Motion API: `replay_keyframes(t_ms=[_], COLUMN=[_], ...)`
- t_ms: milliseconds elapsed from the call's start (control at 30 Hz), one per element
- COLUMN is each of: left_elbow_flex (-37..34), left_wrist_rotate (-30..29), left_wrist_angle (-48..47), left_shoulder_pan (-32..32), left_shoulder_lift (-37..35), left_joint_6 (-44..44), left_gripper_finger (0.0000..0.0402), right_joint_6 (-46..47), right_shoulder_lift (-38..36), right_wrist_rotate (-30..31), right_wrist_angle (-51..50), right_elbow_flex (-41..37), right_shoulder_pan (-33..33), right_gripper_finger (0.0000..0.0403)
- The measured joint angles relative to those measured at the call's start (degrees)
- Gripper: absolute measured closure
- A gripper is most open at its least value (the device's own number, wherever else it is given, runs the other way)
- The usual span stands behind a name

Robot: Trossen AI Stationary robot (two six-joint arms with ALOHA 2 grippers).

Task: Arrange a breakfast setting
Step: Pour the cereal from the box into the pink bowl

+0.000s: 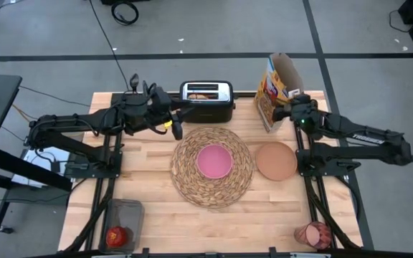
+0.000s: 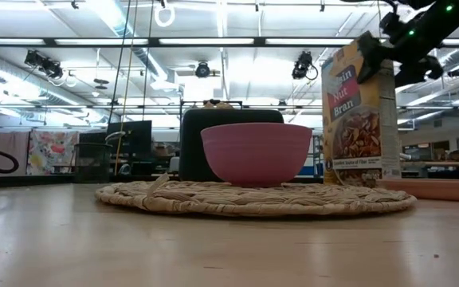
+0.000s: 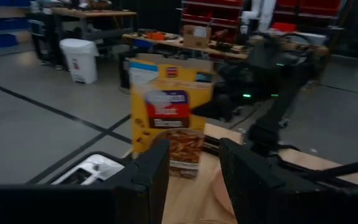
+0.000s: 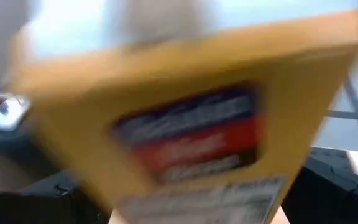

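A small pink bowl point(image 1: 214, 160) point(image 2: 256, 153) sits in the middle of the round woven placemat point(image 1: 212, 188) at the table's centre. The salmon-brown plate point(image 1: 276, 160) lies flat on the table just right of the mat. A red apple point(image 1: 117, 235) is at the near left corner and a pink tumbler point(image 1: 314, 234) at the near right. My left gripper point(image 1: 178, 129) point(image 3: 194, 165) hangs open over the mat's far left edge, pointing level, with nothing between its fingers. My right gripper point(image 1: 282, 113) is open, right at the upper part of the yellow cereal box point(image 1: 272, 97). My right gripper stands at the upper right side of the cereal box point(image 2: 373, 60), coming at it from the table's right. The box point(image 4: 185, 124) fills its blurred wrist view. I cannot tell whether the fingers touch it. The box stands upright on the table.
A black toaster point(image 1: 206, 100) point(image 2: 229, 139) stands at the far edge behind the mat, close to my left gripper. The apple sits inside a clear container point(image 1: 126, 213). Bare wood lies in front of the mat toward the near edge.
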Motion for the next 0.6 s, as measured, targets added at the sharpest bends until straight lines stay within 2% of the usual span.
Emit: replay_keyframes(t_ms=[200, 433, 600], left_elbow_flex=[0.0, 0.0, 0.0], left_wrist_rotate=[2.5, 5.7, 5.4], left_wrist_angle=[-2.8, -8.8, -11.1], left_shoulder_pan=[-0.1, 0.3, 0.7], left_shoulder_lift=[-3.1, -7.4, -8.2], left_joint_6=[-2.4, -4.6, -4.9], left_gripper_finger=[0.0255, 0.0255, 0.0255], right_joint_6=[-7.2, -18.1, -22.4], right_shoulder_lift=[0.6, 1.5, 1.4], right_wrist_rotate=[-7.6, -9.0, -9.4], right_wrist_angle=[9.8, 16.2, 18.9], right_elbow_flex=[-2.7, -3.3, -3.3], right_shoulder_pan=[-5.8, -6.8, -6.7], right_gripper_finger=[0.0050, 0.0108, 0.0157])
